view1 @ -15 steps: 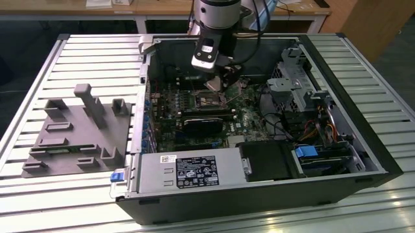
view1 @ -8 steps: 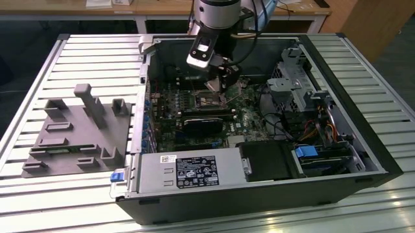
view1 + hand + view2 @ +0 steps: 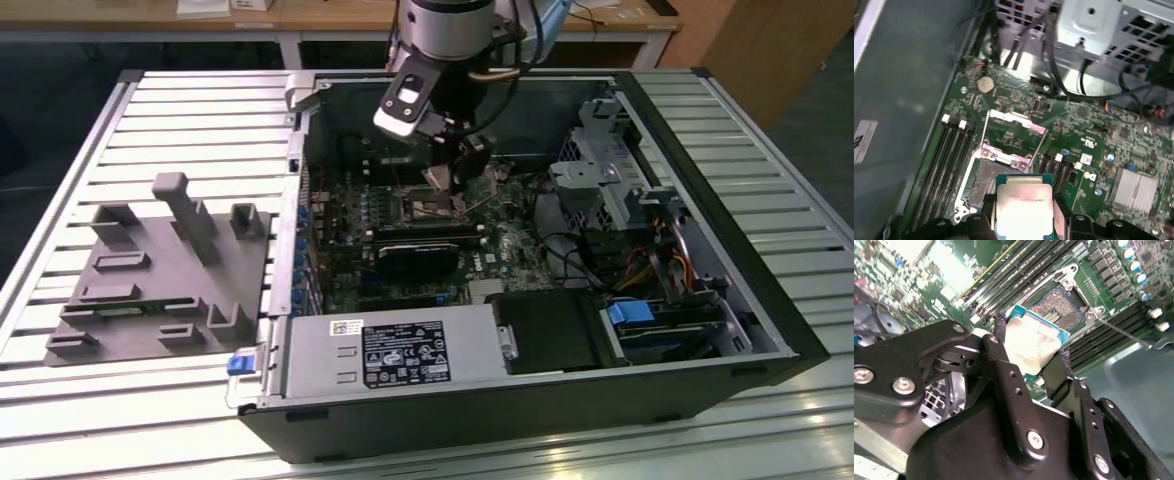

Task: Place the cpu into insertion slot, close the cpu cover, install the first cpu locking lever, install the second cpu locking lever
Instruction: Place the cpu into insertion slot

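My gripper [image 3: 1029, 347] is shut on the cpu [image 3: 1030, 342], a flat square chip with a dull silver top and a green-blue edge, held by two opposite sides between the black fingers [image 3: 1000, 335]. In both wrist views the chip hangs a little above the board, beside and partly over the insertion slot [image 3: 1060, 302]. The slot [image 3: 985, 181] lies open with its dark contact field bare. The cpu cover [image 3: 1015, 126] is swung back flat beyond the slot. In the exterior view the gripper [image 3: 465, 168] reaches down into the open computer case, just above the slot [image 3: 434, 206].
Long black memory slots [image 3: 946, 165] flank the socket. Cables [image 3: 1054, 60] and a metal drive cage [image 3: 607, 175] stand close by. A black heatsink block [image 3: 420, 257] and the power supply [image 3: 387, 360] lie nearer the case front. A grey fixture [image 3: 160, 270] sits at the exterior view's left.
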{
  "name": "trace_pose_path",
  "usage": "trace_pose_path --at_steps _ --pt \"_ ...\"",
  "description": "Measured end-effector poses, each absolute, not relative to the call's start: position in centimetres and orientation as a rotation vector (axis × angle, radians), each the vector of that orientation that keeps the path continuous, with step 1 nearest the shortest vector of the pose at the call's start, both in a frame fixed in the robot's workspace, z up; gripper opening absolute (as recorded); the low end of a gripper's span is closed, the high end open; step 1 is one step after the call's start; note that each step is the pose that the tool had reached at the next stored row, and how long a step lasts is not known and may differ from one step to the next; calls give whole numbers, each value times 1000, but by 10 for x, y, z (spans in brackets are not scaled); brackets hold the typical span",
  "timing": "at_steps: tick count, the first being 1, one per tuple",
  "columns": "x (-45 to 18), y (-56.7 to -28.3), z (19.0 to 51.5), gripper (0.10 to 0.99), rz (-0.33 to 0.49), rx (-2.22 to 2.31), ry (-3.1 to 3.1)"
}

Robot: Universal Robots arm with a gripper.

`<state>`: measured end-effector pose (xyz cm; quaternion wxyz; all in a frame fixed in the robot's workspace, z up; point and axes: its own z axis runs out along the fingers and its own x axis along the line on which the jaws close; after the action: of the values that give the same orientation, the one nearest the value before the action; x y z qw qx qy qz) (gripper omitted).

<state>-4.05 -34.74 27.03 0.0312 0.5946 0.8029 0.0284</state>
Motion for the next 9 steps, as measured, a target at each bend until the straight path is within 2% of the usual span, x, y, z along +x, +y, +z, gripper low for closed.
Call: trace_pose_path --at_steps 9 --pt "-40 -347 266 537 80 2014 2322"
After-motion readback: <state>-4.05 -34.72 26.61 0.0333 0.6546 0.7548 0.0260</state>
